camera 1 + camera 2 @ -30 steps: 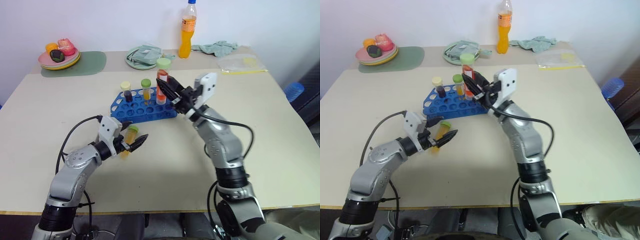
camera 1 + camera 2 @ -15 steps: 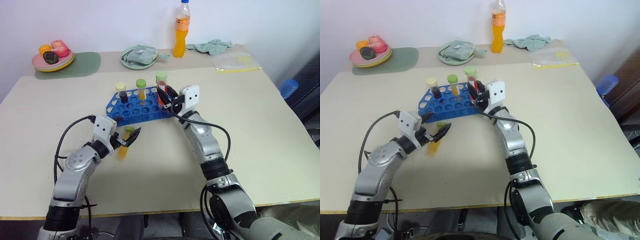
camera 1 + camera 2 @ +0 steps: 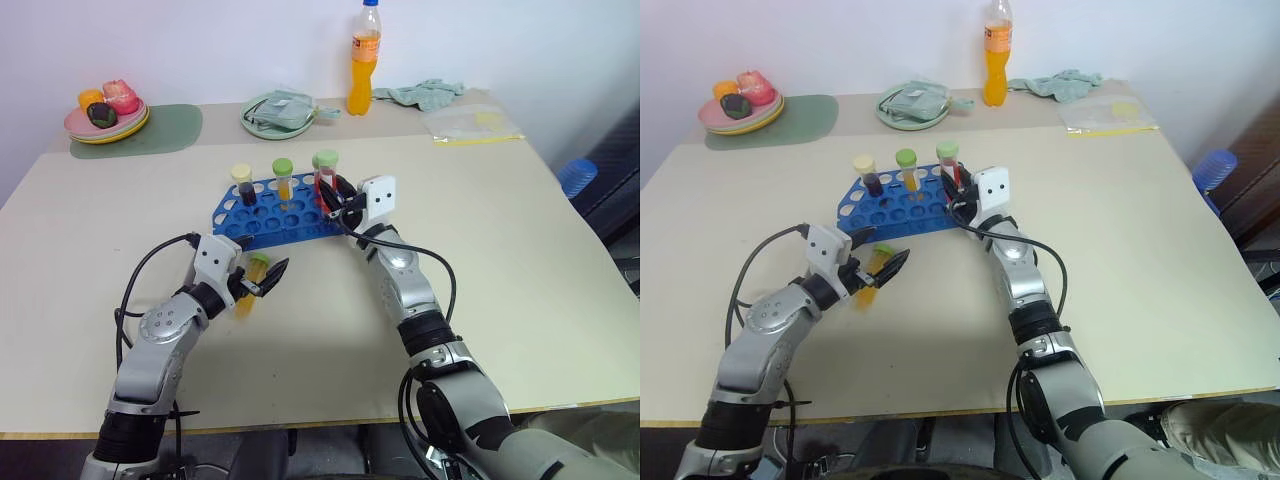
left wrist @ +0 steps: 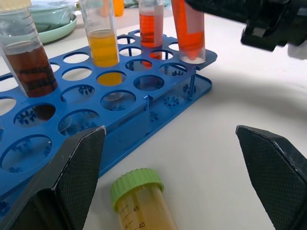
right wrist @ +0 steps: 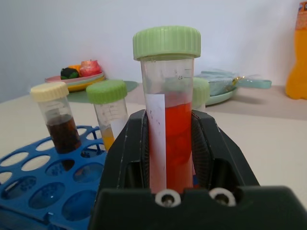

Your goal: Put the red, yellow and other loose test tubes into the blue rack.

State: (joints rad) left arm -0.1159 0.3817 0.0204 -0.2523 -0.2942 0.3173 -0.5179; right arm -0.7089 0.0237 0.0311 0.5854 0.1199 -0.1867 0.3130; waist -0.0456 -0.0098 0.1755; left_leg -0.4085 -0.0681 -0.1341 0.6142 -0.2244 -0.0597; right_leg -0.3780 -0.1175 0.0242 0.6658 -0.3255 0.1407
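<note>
The right pincer (image 3: pixel 333 193) is clamped on the red tube (image 5: pixel 170 120), held upright at the right end of the blue rack (image 3: pixel 268 212), centre of the head view. A maroon tube (image 3: pixel 243 184) and a yellow tube (image 3: pixel 283 177) stand in the rack. Lower left, the left pincer (image 3: pixel 262 279) stands wide open around another yellow tube (image 4: pixel 141 201) lying on the counter (image 3: pixel 520 260)

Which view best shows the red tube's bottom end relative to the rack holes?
The left wrist view: the red-orange tube has its tip just above a corner hole of the blue rack. The right wrist view shows its cap and label between the right end effector's fingers; the eye views show it small.
</note>
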